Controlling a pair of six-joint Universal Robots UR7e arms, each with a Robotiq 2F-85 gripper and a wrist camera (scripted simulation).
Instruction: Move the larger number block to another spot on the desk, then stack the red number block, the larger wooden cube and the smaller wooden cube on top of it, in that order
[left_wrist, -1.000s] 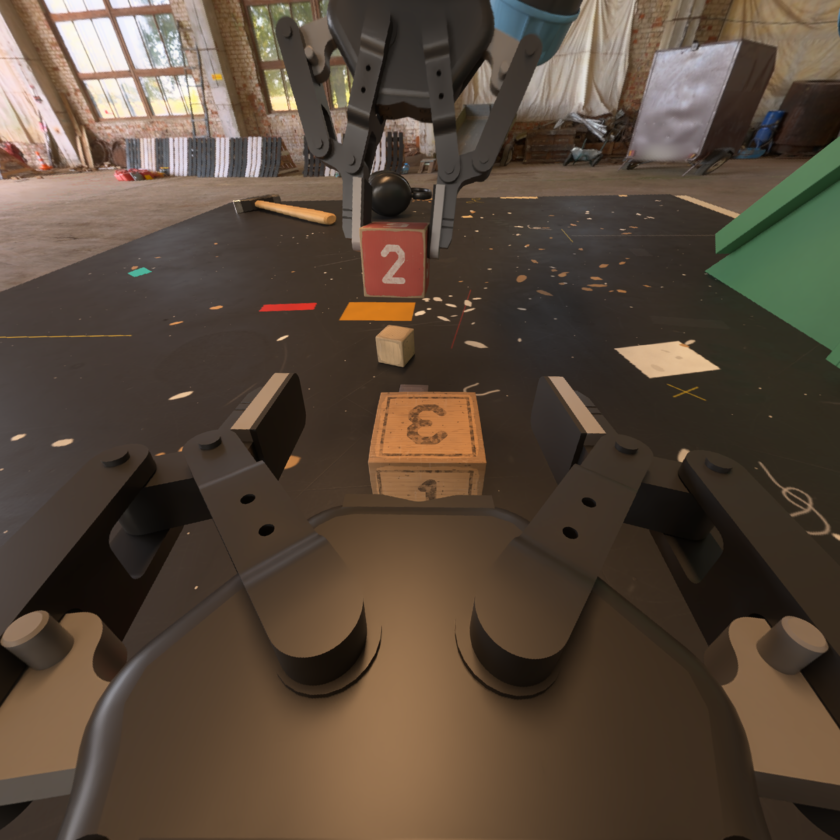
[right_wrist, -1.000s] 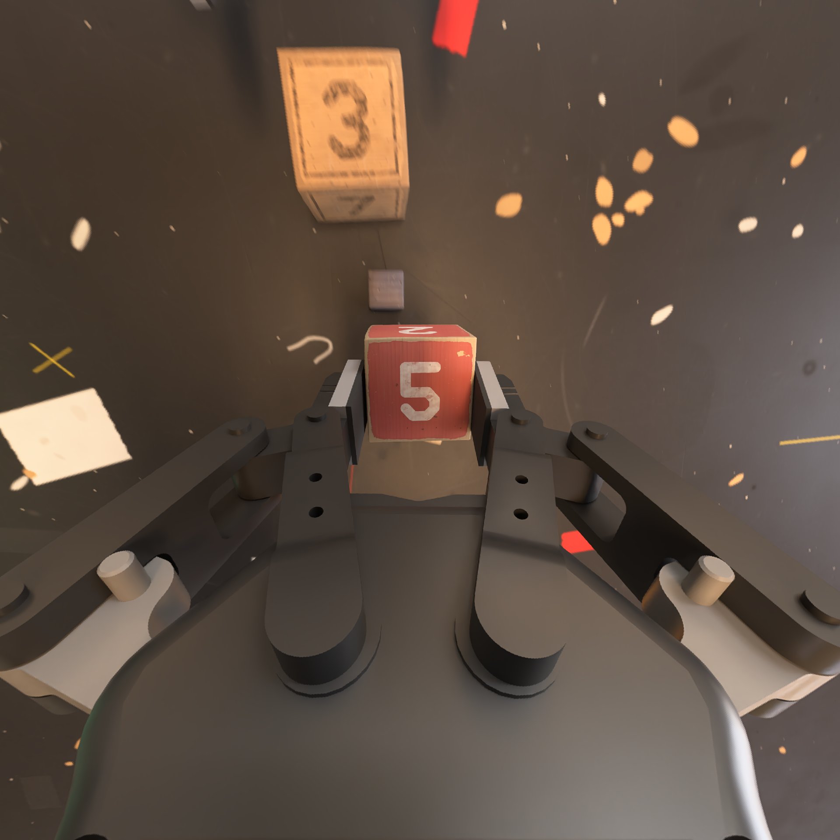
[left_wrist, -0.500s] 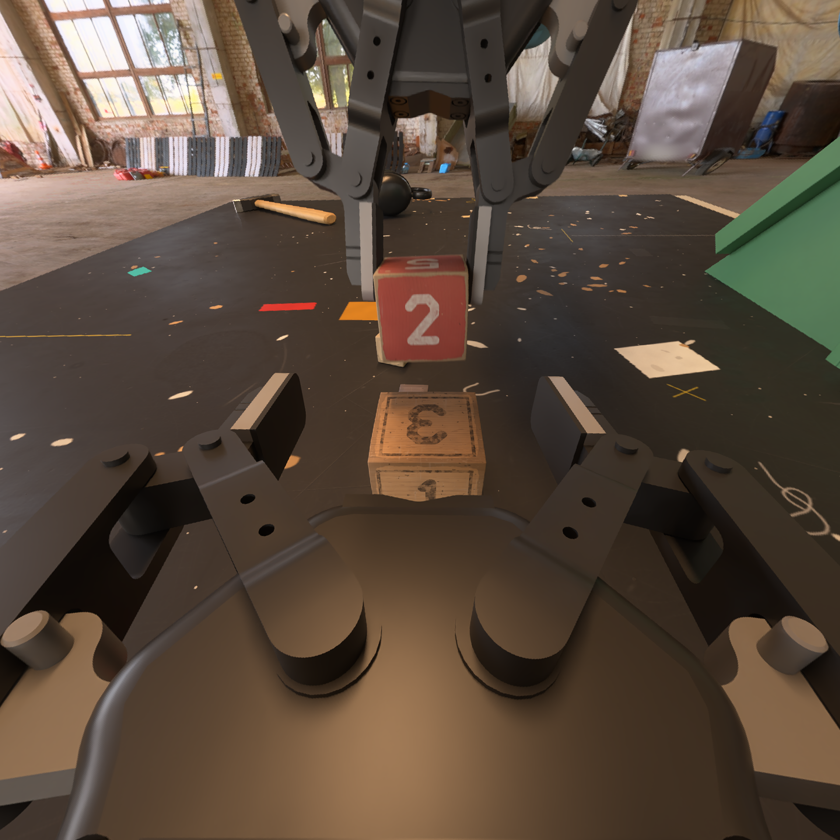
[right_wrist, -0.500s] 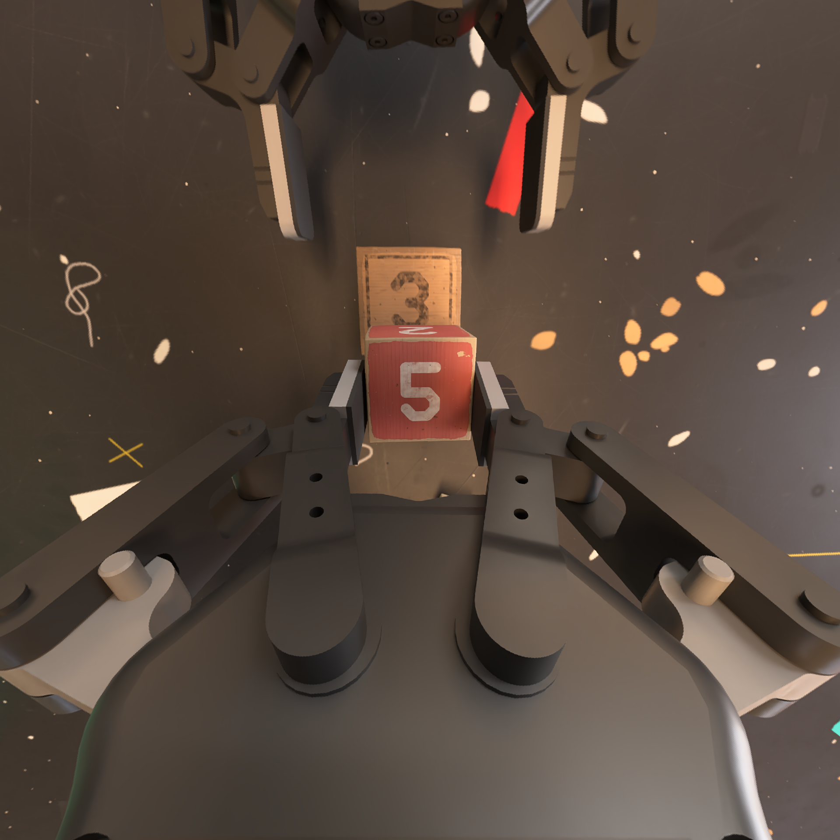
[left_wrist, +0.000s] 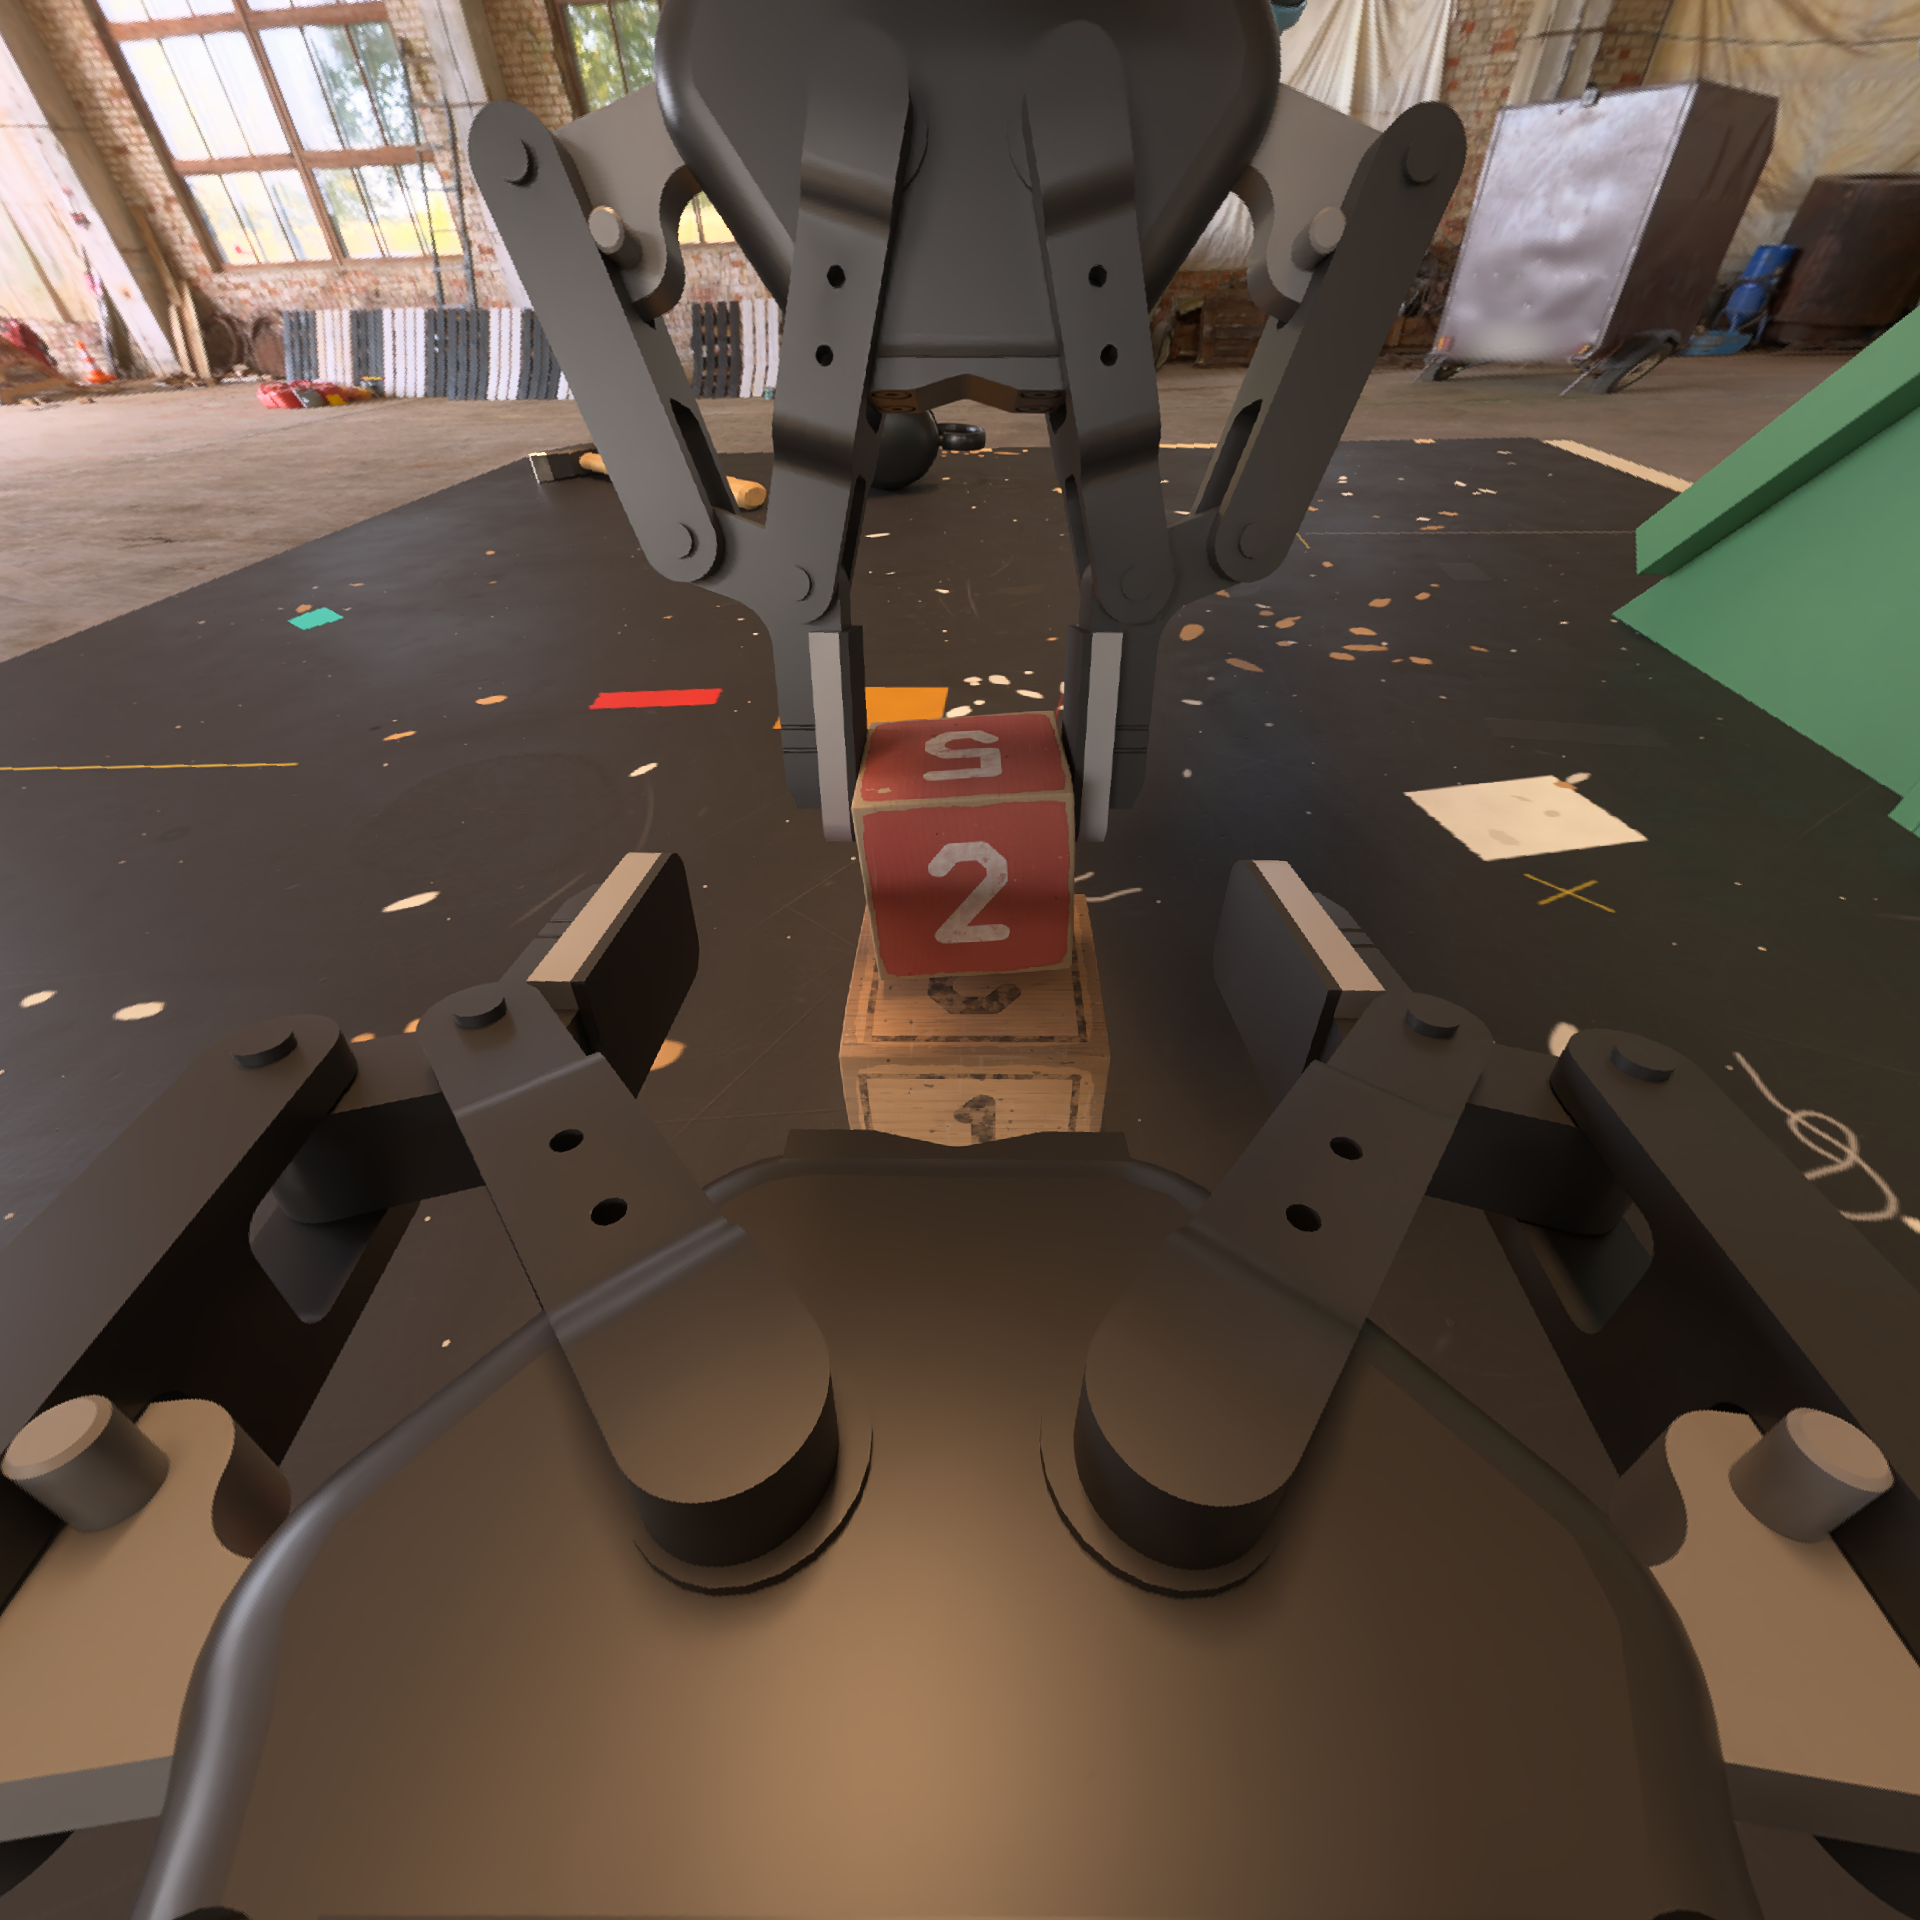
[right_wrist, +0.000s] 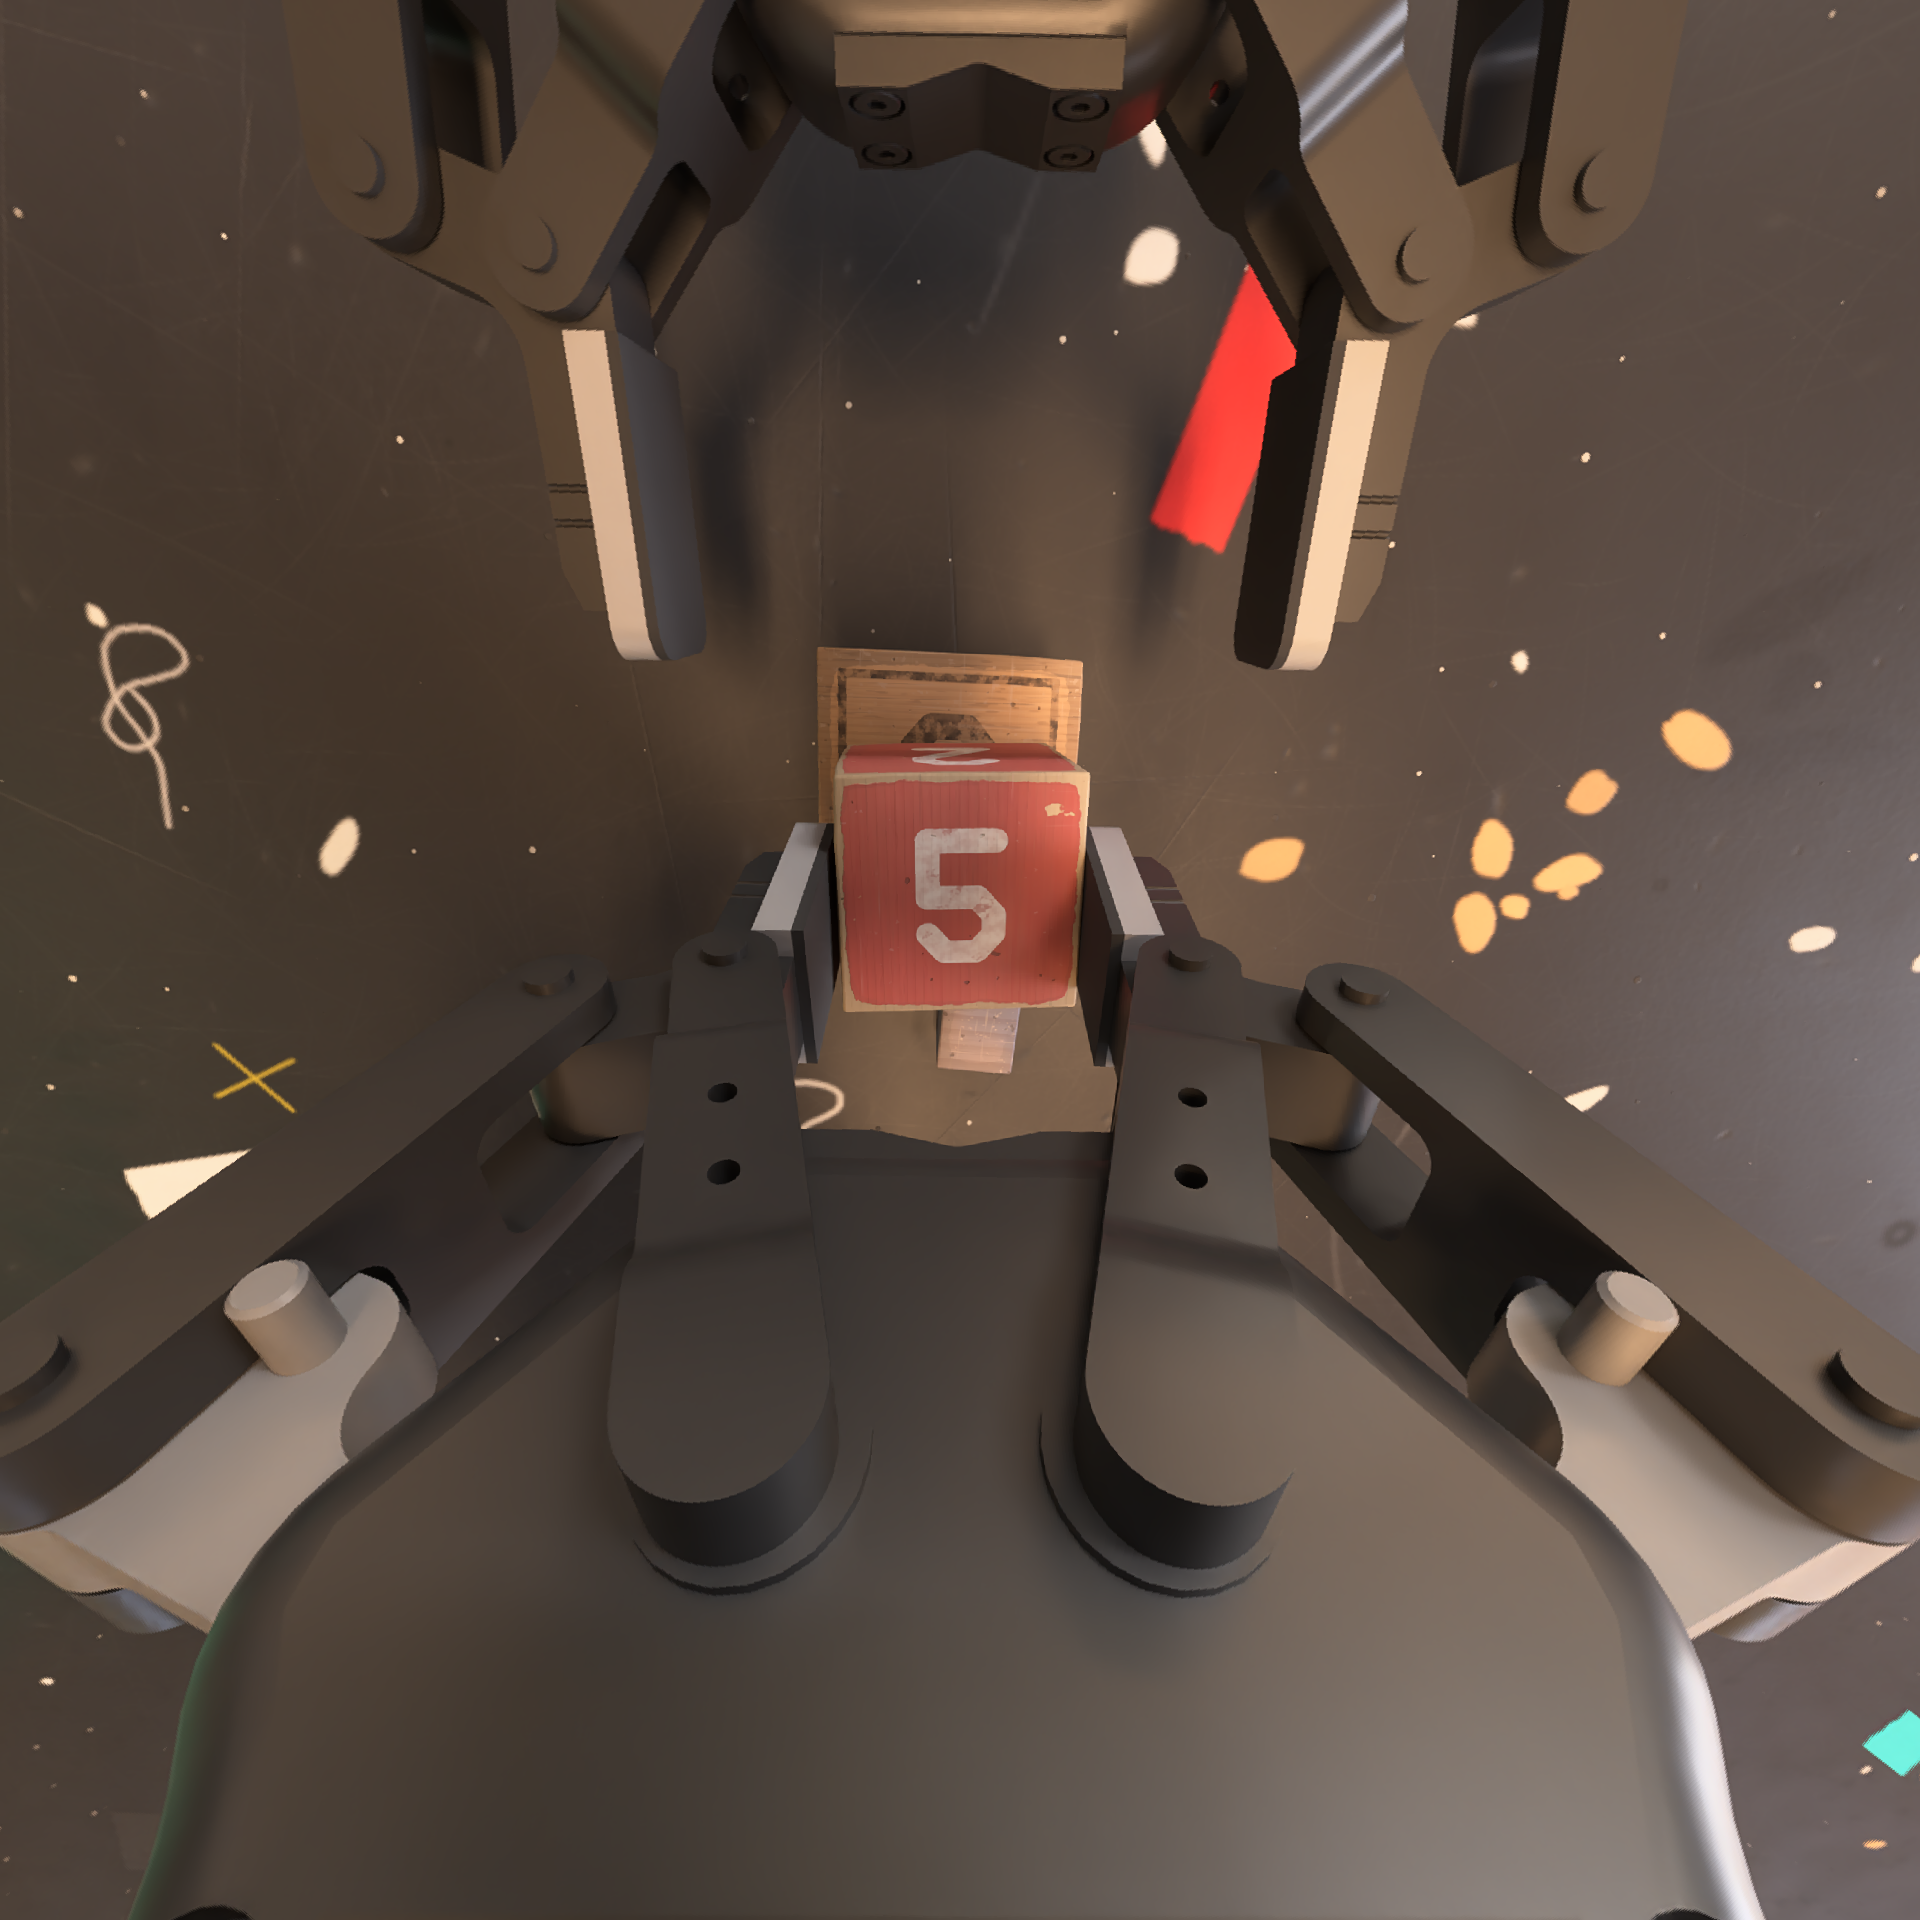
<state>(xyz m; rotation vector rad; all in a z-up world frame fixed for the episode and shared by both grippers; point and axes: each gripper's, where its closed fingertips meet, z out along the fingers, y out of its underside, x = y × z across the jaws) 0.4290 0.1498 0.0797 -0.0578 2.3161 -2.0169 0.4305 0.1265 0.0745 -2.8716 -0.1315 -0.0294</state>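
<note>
The larger wooden number block (left_wrist: 971, 1081) stands on the dark desk between the fingers of my left gripper (left_wrist: 951, 888), which is open and empty around it. My right gripper (left_wrist: 966, 769) is shut on the red number block (left_wrist: 966, 894) and holds it upright on or just above the wooden block's top, toward its far side. In the right wrist view the red block (right_wrist: 961, 894) sits in my right gripper (right_wrist: 961, 935), with the wooden block (right_wrist: 951, 696) partly covered beneath it and the open left gripper (right_wrist: 971, 582) beyond. A small pale cube (right_wrist: 977, 1039) peeks out under the red block.
A hammer (left_wrist: 727, 486) and a black kettlebell (left_wrist: 904, 447) lie at the desk's far edge. A green slab (left_wrist: 1787, 623) rises at the right. A white patch (left_wrist: 1522, 816) and a red tape mark (left_wrist: 655, 698) are flat on the desk.
My right gripper has carried the red block toward the left gripper and lowered it over the wooden number block. The left gripper has stayed open and still.
</note>
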